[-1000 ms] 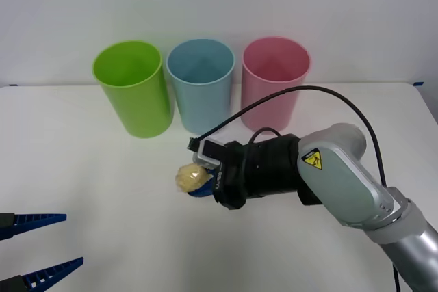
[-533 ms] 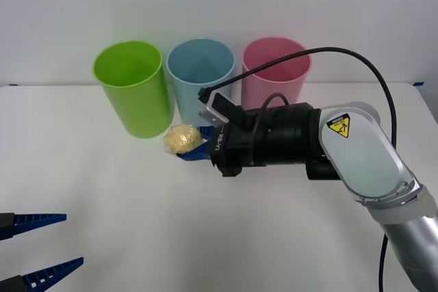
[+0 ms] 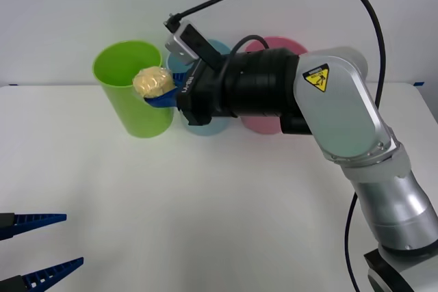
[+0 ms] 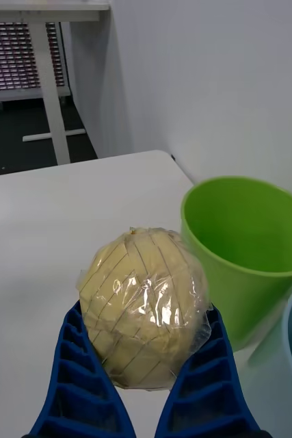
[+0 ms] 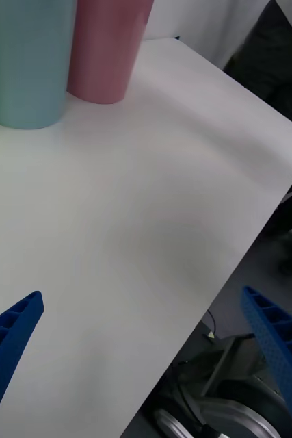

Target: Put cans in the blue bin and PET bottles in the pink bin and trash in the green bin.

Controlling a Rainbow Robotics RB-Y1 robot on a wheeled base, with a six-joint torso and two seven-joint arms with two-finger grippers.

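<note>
Pinching the trash (image 4: 144,308) between the blue fingers of my right gripper (image 3: 164,95), I hold the wrinkly yellow lump up at the near rim of the green bin (image 3: 134,90), just ahead of my fingertips. It isn't dropped in yet; I judge this piece still has to go over the opening before the release. The green bin looks empty inside. Behind my wrist stand the blue bin (image 5: 24,61) and the pink bin (image 5: 108,48), contents hidden. My left gripper (image 5: 146,342) waits spread wide, well apart.
</note>
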